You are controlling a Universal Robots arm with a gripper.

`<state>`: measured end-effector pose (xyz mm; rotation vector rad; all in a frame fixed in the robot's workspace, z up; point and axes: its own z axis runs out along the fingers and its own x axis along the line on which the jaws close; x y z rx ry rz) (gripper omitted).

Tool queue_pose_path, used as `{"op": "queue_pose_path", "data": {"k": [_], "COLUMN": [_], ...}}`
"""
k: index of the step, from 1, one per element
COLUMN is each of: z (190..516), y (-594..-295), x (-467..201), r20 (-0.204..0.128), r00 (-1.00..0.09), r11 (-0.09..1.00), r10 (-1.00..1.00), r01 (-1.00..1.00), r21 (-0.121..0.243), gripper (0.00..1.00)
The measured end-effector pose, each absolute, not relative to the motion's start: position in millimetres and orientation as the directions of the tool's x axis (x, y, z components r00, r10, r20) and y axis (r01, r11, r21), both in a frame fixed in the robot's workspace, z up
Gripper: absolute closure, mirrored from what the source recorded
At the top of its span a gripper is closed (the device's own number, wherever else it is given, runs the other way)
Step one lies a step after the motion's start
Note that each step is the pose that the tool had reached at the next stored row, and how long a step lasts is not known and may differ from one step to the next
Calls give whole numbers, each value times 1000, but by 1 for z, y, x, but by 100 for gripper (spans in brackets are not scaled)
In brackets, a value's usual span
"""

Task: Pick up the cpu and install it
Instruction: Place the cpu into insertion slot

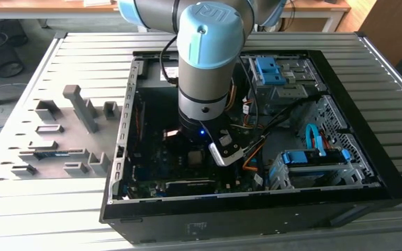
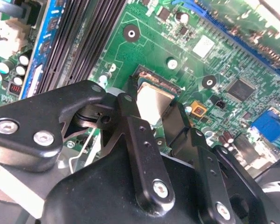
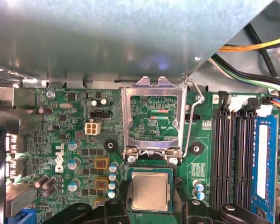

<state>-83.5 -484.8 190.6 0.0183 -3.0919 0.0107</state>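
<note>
The cpu (image 3: 150, 191) is a small square chip with a silver top. It sits level in or just over the dark socket on the green motherboard (image 3: 60, 116). My gripper (image 3: 150, 207) straddles it, one black finger (image 2: 130, 121) on each side, both against its edges. The second wrist view has the cpu (image 2: 154, 100) between those fingers. The socket's metal load plate (image 3: 153, 88) stands swung open beside it, its lever (image 3: 192, 116) raised. In the exterior view the arm reaches down into the open computer case (image 1: 368, 157), with the cpu (image 1: 197, 157) under the wrist.
Long black memory slots (image 3: 233, 154) and a blue memory stick (image 3: 263, 163) run beside the socket. A grey metal panel (image 3: 107, 37) and cables (image 3: 252, 46) overhang it. Blue drive cages (image 1: 313, 162) fill the case's right side. A grey parts holder (image 1: 61, 136) lies outside it.
</note>
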Motion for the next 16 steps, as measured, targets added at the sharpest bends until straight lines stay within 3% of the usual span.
{"op": "queue_pose_path", "data": {"k": [16], "z": [191], "y": [-484], "x": [-83], "r20": [51], "r00": [-999], "r11": [1000], "r10": [-12], "r01": [-12], "r21": [-6], "gripper": [53]}}
